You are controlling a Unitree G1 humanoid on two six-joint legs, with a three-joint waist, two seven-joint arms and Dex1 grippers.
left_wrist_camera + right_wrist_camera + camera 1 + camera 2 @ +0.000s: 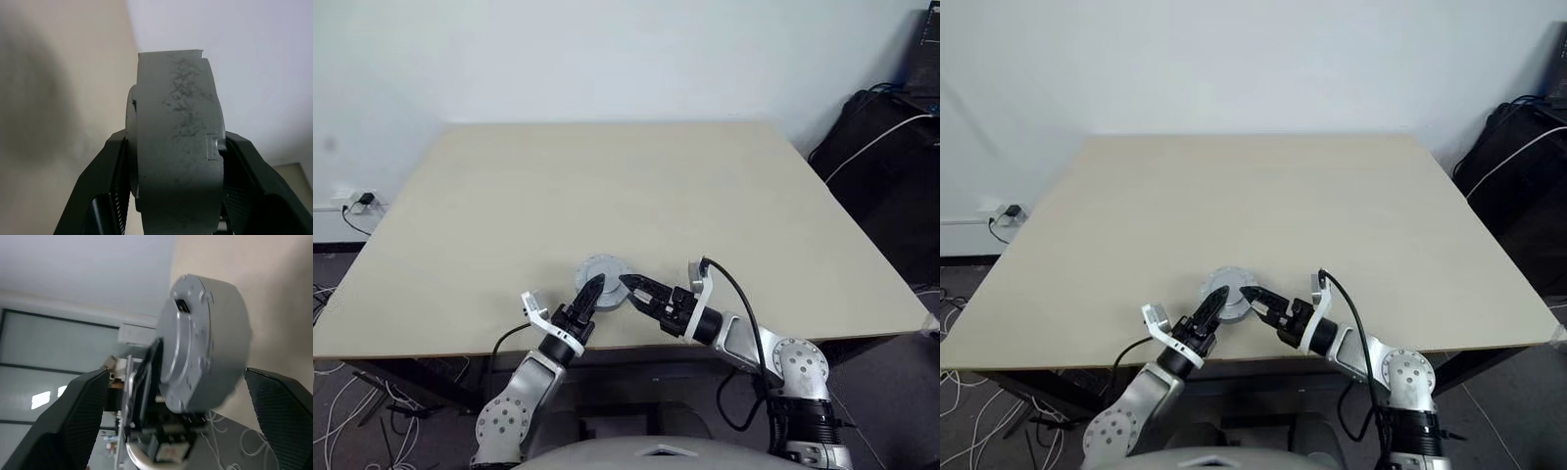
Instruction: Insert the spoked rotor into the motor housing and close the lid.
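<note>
A thick round grey puck (602, 270) sits near the table's front edge: the motor housing with the grey lid (188, 340) closed on it. My left gripper (176, 137) is shut on it, one black finger (110, 171) pressed to each flat face. My right gripper (176, 372) is open, its fingers (279, 411) spread wide on either side of the puck without touching it. From the head, the left gripper (592, 292) reaches in from the near left and the right gripper (628, 285) from the near right. The spoked rotor is hidden.
The beige table (607, 186) stretches away behind the puck, and its front edge (431, 348) runs just under both wrists. A black bag with a white cable (886, 147) stands off the table's right side. A power strip (357, 204) lies by the wall at left.
</note>
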